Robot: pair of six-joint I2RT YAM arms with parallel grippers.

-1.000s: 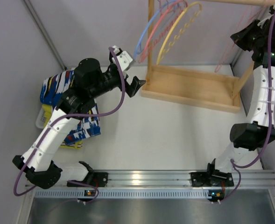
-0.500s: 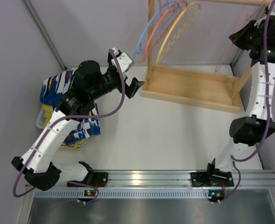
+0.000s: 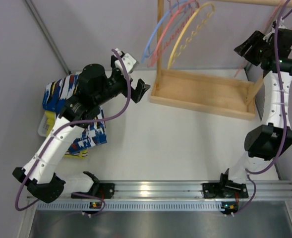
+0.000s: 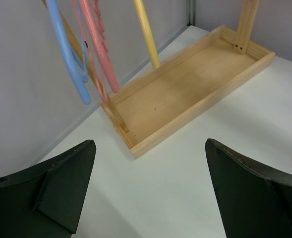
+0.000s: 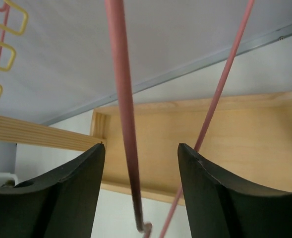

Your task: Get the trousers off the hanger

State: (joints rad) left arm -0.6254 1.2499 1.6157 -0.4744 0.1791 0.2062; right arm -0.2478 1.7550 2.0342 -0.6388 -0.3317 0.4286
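Looking from above, finds the trousers (image 3: 59, 94) heaped on the worktop (image 3: 175, 144) well behind the left tool (image 3: 135, 77), under that arm and on no wire. Places the right tool (image 3: 247, 47) raised at the far end of the rack (image 3: 200, 91). Through the left wrist, sees spread fingers gripping nothing, rack ahead. Through the right wrist, sees the hanger (image 5: 123, 99) bare between parted fingers, apart from both. Judges removal done, with only backing away seemingly left

The trousers (image 3: 59, 91), royal blue with white and red patches, lie crumpled at the middle left of the top view, partly hidden. The hanger (image 5: 122, 99), thin pale-pink wire, hangs at upper right, well apart from them.
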